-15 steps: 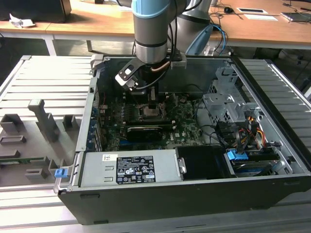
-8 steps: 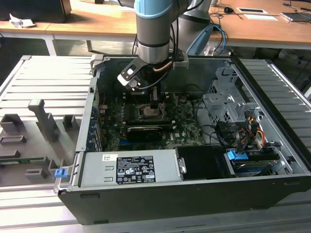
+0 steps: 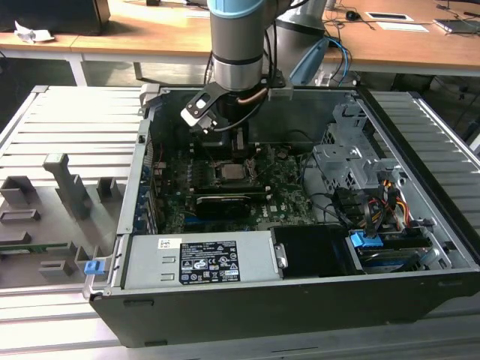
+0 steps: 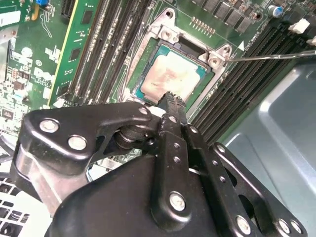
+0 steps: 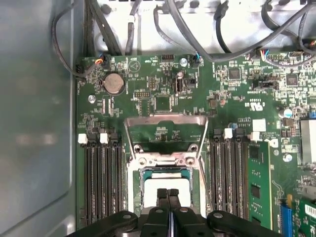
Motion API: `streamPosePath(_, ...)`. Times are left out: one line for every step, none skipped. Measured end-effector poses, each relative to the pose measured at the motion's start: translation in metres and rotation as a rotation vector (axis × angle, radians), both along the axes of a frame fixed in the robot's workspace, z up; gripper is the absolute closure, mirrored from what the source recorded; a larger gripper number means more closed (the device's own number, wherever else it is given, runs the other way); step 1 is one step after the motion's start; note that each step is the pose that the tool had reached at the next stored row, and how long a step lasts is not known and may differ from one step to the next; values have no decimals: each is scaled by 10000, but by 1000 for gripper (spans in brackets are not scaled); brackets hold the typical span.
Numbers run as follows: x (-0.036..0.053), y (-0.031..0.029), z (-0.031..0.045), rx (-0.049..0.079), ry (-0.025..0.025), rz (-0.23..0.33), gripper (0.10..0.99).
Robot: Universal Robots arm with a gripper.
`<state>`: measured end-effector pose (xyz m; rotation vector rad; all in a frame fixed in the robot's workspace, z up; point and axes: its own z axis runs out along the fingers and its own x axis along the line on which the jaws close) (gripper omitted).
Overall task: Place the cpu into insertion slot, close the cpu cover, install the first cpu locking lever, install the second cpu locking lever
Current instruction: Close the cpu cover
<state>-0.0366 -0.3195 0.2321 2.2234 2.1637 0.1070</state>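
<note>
In the insertion slot (image 5: pixel 163 161) at the middle of the motherboard (image 5: pixel 163 103), the cpu (image 4: pixel 170 76) lies flat and seated. The gripper (image 5: pixel 168 191) hovers at the chip's edge with its fingers pressed together, empty. The cpu cover (image 5: pixel 165 120) stands swung up beside the socket, leaving the chip exposed.

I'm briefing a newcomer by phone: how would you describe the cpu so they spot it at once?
Look into the open computer case, at the green motherboard on its floor. Between two banks of long black memory slots sits the metal-rimmed square insertion slot. The cpu is the flat, dull silver square lying in it, pale where its neighbours are black or green.
</note>
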Motion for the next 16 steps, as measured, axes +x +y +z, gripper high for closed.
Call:
streamPosePath(35, 0, 0, 1, 0, 1, 980)
streamPosePath(60, 0, -1, 2, 2, 0, 980)
streamPosePath(62, 0, 0, 1, 2, 0, 980)
streamPosePath(63, 0, 7, 0, 2, -1, 980)
streamPosePath(63, 0, 31, 1, 2, 0, 980)
streamPosePath(63, 0, 46, 4, 1, 0, 980)
streamPosePath(70, 0, 46, 4, 1, 2, 980)
streamPosePath(101, 0, 47, 2, 2, -1, 980)
streamPosePath(122, 0, 47, 2, 5, 0, 980)
streamPosePath(139, 0, 47, 2, 9, 1, 980)
streamPosePath(176, 0, 47, 2, 22, 0, 980)
streamPosePath(218, 0, 47, 2, 43, 0, 980)
streamPosePath(236, 0, 47, 2, 49, 1, 980)
streamPosePath(256, 0, 47, 2, 55, 1, 980)
streamPosePath(287, 0, 47, 2, 62, 0, 980)
streamPosePath(301, 0, 47, 3, 64, -1, 980)
